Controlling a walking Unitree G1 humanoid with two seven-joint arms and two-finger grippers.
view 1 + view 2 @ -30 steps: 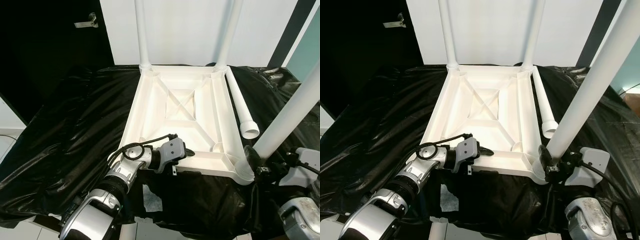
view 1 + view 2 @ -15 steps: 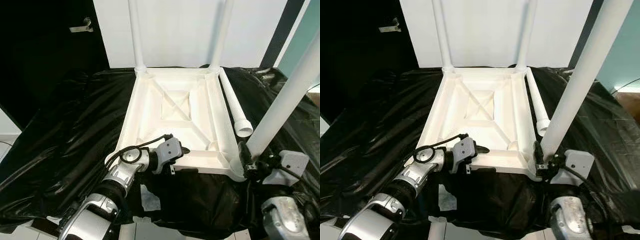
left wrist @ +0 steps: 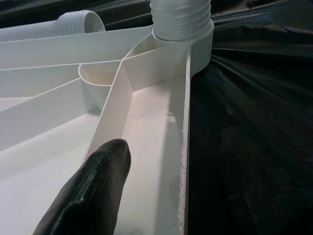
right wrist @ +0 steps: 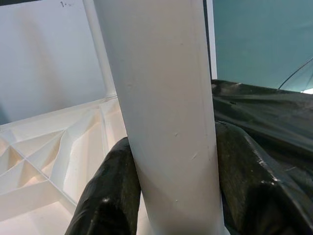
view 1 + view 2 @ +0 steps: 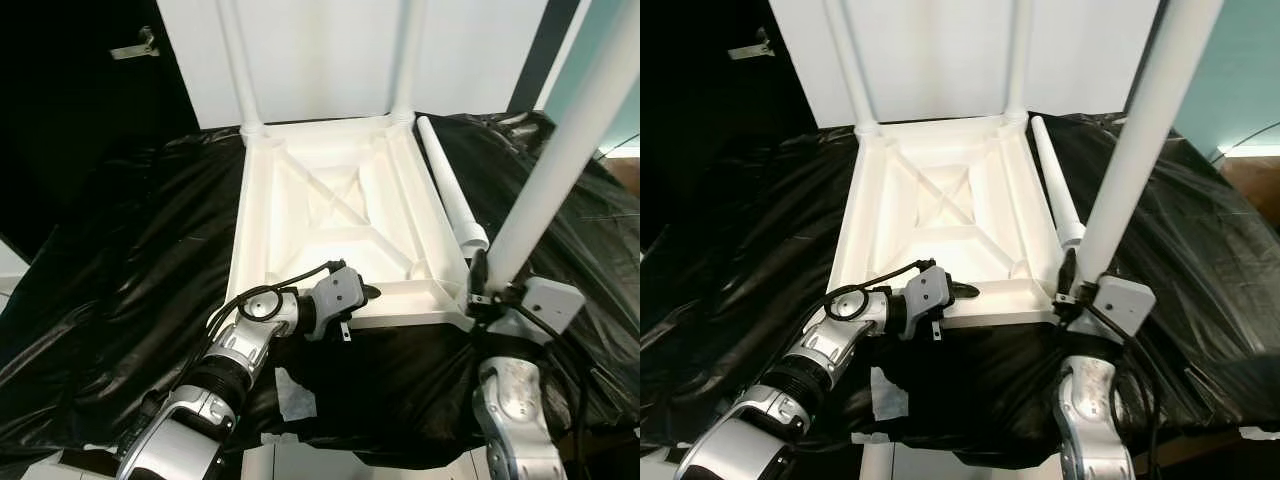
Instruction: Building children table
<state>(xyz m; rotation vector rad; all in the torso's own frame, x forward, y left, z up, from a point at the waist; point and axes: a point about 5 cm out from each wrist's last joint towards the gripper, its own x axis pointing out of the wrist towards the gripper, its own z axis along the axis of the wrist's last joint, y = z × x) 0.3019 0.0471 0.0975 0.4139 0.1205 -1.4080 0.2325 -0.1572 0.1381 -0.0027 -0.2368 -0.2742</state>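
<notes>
While the upturned white table top (image 5: 330,230) lies on the black plastic sheet (image 5: 130,260), you have three legs standing in its corner sockets: two far legs, far left (image 5: 236,60) and far right (image 5: 407,55), and the near right leg (image 5: 565,145) that the right arm is working on.

Right gripper (image 5: 478,285): closed around the base of the near right leg, just above the socket. In the right wrist view both black fingers (image 4: 105,196) press against the white tube (image 4: 166,122), one on each side. Whether the leg is fully screwed home you cannot tell from here; in the left wrist view the thread (image 3: 181,17) seems to sit at the socket collar, but that view is tight.

Left gripper (image 5: 362,293): reaching over the near rim of the table top, near the middle of that rim. One finger (image 3: 93,191) rests inside the tray against the inner rib. How far the fingers are parted is not clear, nor whether they pinch the rim or just steady it.

Fourth leg (image 5: 450,185): lying loose on the sheet along the right edge of the table top, open threaded end toward you.

Progress, as a judgement: past halfway. Left to do: finish seating the near right leg, fit the loose leg into the near left socket, then turn the table upright.

A scrap of white paper (image 5: 293,393) lies on the sheet near the front edge.
</notes>
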